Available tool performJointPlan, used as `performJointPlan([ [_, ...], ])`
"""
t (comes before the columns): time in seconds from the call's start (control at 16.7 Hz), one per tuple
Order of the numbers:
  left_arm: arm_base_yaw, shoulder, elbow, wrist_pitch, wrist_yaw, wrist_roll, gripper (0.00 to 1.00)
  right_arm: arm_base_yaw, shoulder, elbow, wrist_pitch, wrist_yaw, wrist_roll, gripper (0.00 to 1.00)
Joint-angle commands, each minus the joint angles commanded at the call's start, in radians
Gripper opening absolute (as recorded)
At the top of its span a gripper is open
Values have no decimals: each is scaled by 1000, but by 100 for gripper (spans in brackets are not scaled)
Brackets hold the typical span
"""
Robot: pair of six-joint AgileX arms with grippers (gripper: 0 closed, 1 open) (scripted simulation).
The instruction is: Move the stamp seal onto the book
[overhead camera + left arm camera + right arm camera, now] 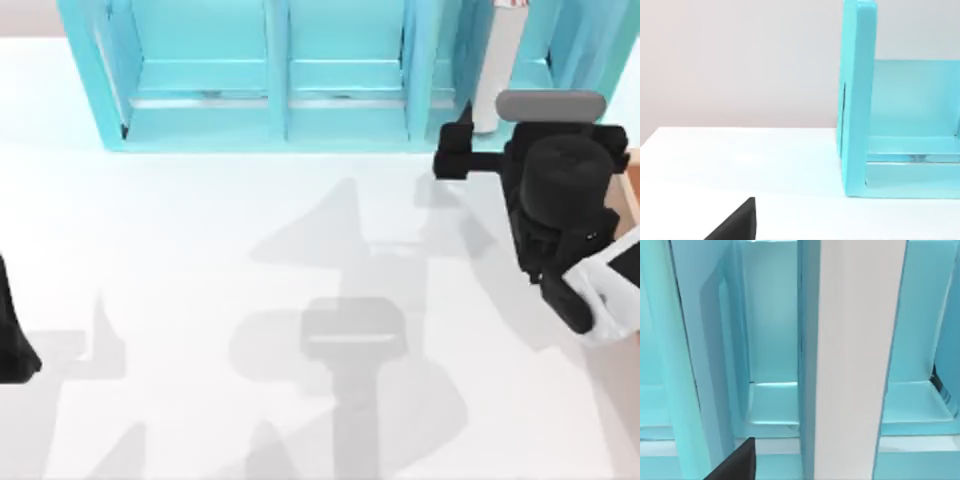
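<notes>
Top view: shelf (200, 130) along the worktop's (200, 300) far edge. Book (488, 80) stands upright at the shelf's right end. Right gripper (455, 152) hangs just in front of the shelf, beside the book; open or closed, we cannot tell. Left arm (12, 335) is parked well left of the shelf, grip state likewise unclear.

Left wrist view: the shelf's end wall, bare worktop beside it.

Right wrist view: the book's white page edges close ahead, inside the shelf.

The seal's place we cannot tell. We judge the pick is not yet made. Next: find the seal, grip it upright.
</notes>
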Motion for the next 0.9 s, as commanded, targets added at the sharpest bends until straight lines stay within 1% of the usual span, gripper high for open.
performJointPlan([
  [0.12,0,0,0,0,0,0,100,10,40,19,26,10,3,100],
  [0.54,0,0,0,0,0,0,100,3,50,32,21,5,2,100],
  [0.72,0,0,0,0,0,0,100,-15,100,120,-13,-15,-1,100],
  [0.9,0,0,0,0,0,0,100,-45,173,250,-68,-43,-5,100],
])
